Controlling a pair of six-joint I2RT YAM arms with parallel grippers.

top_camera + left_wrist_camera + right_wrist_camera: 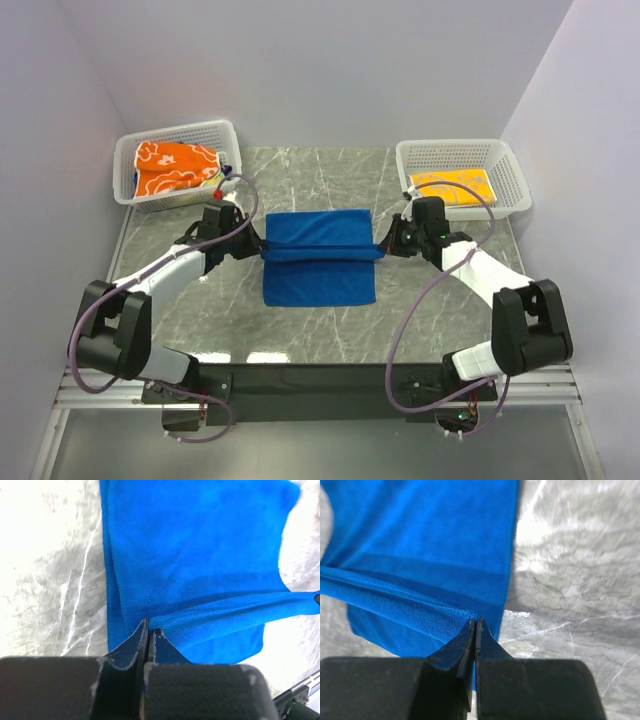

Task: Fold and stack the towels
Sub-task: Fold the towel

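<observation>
Top external view alone shows the whole layout: the blue towel (320, 258) lies mid-surface, the orange towel (175, 168) sits in the left basket (125, 178) at 10 o'clock from it, and the yellow towel (452, 188) lies in the right basket (515, 185) at 2 o'clock. Neither wrist view shows the baskets.

What the wrist views add is the grip. In the left wrist view, the left gripper (148, 630) is clenched on a corner of the blue towel (200, 555), with its jaws pressed together on the cloth. In the right wrist view, the right gripper (475, 627) is pinched tight on the opposite corner of the towel (420, 530). A taut, raised edge runs between the two corners above the flat layer beneath.

From above, the left gripper (255, 245) is at the towel's 9 o'clock side and the right gripper (383, 245) at its 3 o'clock side. The towel's near edge lies flat toward 6 o'clock. Bare surface (320, 335) shows from that edge to the arm bases, and more lies at 12 o'clock between the baskets. Both baskets stand well apart from the towel.
</observation>
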